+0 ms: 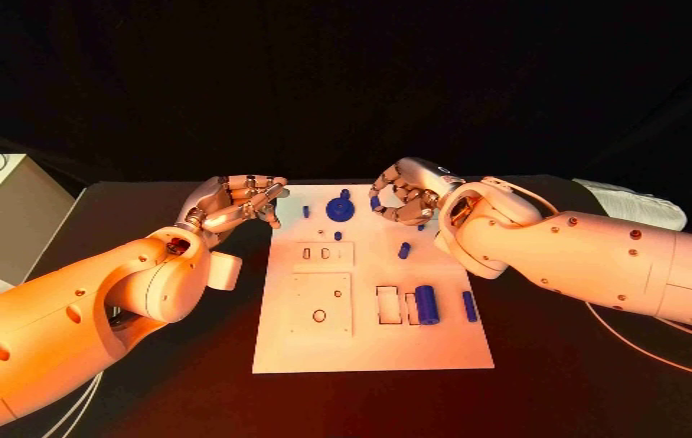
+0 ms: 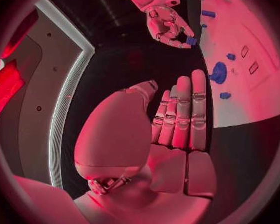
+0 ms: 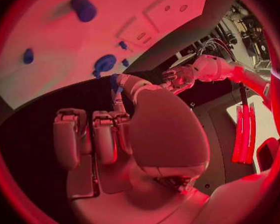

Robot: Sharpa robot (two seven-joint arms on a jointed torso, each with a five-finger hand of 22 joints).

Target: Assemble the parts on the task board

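**Right hand pinches a small blue piece at the board's far edge**

The white board (image 1: 372, 283) lies flat in the middle of the black table (image 1: 577, 378), its long side running away from the robot. Blue parts are scattered across it: a thick cylinder (image 1: 426, 304) lies near the right-hand cut-outs, with a slimmer peg (image 1: 469, 305) just beside it towards the right edge. Further up sits a short stub (image 1: 404, 250), and near the far end a round disc-shaped piece (image 1: 340, 208) with a small stub (image 1: 338, 235) just below it and a thin pin (image 1: 306, 211) to its left. On the left half of the board are pale rectangular plates with small holes and slots.

Over the far right corner of the board, the right hand (image 1: 408, 191) is curled in, and there's a small blue piece (image 2: 191, 41) caught at its fingertips — the left wrist view shows it plainly, pinched between thumb and finger, just off the board's edge. In the right wrist view the same hand (image 3: 124, 134) shows fingers bent forward with a blue sliver at the thumb tip.

The left hand (image 1: 240, 201) hovers just off the far left corner of the board, above the table, touching nothing. Its own wrist view shows the fingers (image 2: 184, 112) stretched out straight and side by side, palm bare, holding nothing.
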